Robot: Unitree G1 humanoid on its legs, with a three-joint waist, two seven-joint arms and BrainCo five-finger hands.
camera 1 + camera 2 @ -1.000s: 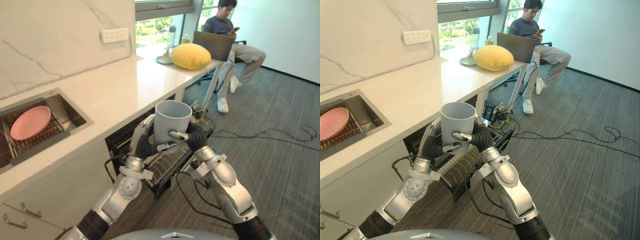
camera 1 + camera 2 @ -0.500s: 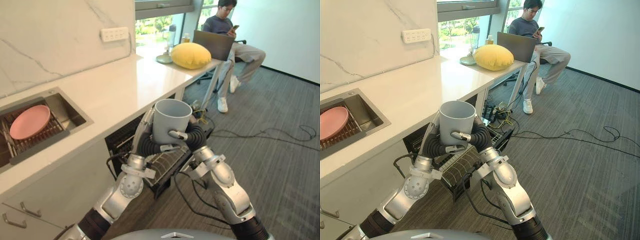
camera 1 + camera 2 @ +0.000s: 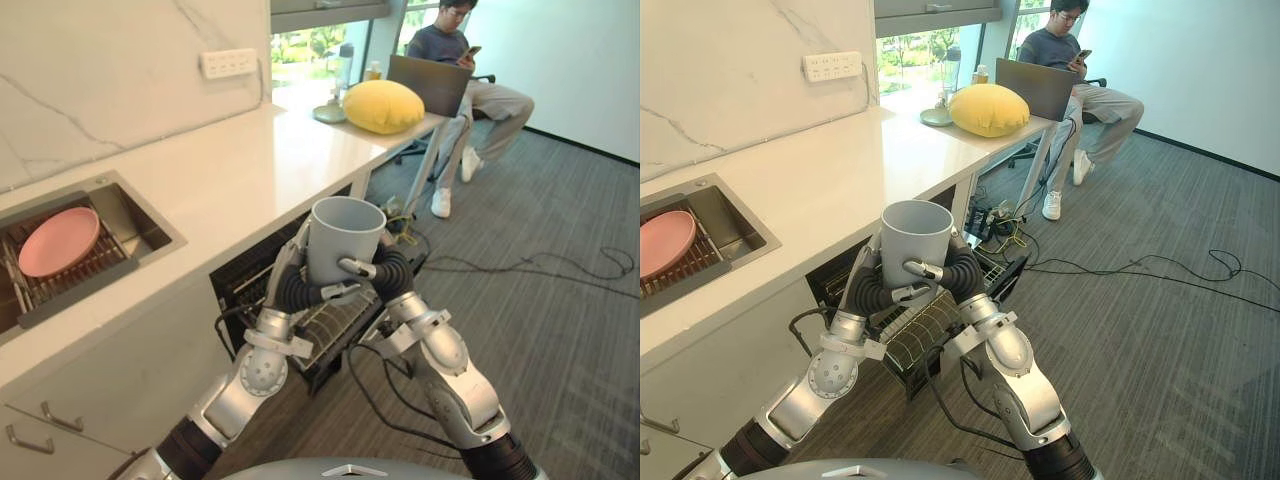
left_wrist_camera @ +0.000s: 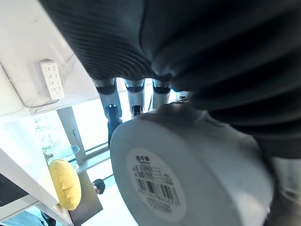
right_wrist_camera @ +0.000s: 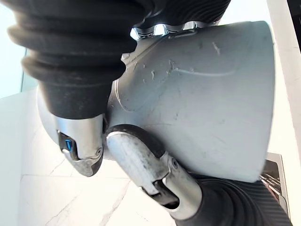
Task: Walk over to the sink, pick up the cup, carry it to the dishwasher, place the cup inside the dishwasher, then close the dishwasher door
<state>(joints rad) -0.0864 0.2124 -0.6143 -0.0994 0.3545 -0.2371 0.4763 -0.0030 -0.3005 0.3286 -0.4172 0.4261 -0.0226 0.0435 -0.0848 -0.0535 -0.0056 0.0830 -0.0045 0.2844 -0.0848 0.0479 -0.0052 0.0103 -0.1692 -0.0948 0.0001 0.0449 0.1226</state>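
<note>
I hold a grey cup (image 3: 343,238) upright at chest height between both hands. My left hand (image 3: 289,287) wraps its left side and my right hand (image 3: 386,272) wraps its right side, with the right thumb (image 5: 140,163) curled across the cup wall (image 5: 211,103). The cup's labelled base (image 4: 154,182) faces the left wrist camera, and the left fingers (image 4: 134,92) lie along its side. Below the cup, under the white counter (image 3: 230,170), the dishwasher stands open with its dark rack (image 3: 337,322) pulled out. The sink (image 3: 135,228) at left holds a pink plate (image 3: 58,242).
A yellow cushion (image 3: 383,106) and a small dish lie at the counter's far end. A person (image 3: 470,70) sits beyond with a laptop. Black cables (image 3: 530,268) run across the grey carpet at right. Cabinet drawers (image 3: 40,425) are at lower left.
The view has shifted slightly. The cup stays upright in both hands at about the same spot over the open dishwasher.
</note>
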